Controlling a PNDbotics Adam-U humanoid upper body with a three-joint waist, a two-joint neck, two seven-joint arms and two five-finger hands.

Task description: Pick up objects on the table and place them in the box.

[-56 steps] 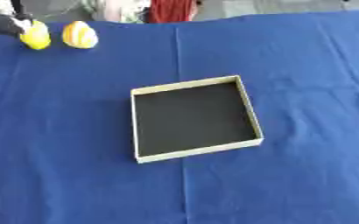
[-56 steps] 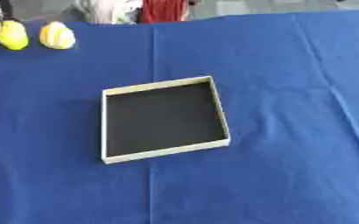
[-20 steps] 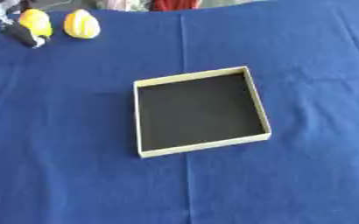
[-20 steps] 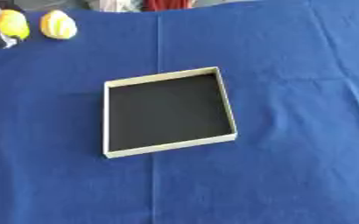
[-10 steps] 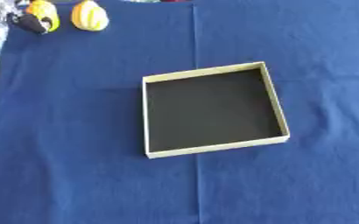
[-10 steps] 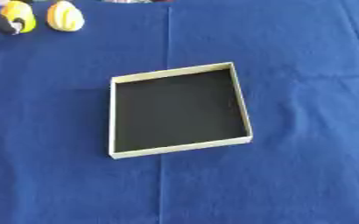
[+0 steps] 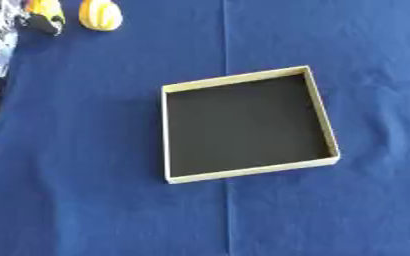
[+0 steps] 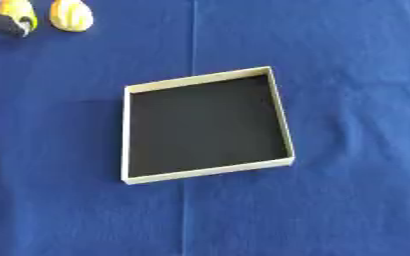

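The shallow box (image 7: 248,125) sits mid-tabletop (image 7: 348,45), dark inside. At eleven o'clock lie two yellow objects (image 7: 100,14); the left hand (image 7: 35,20) touches the leftmost (image 8: 14,15). Whether its fingers are spread or pinching, I cannot tell.

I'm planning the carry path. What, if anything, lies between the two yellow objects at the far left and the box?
Nothing visible does. Only bare blue tablecloth separates the yellow objects from the empty box.
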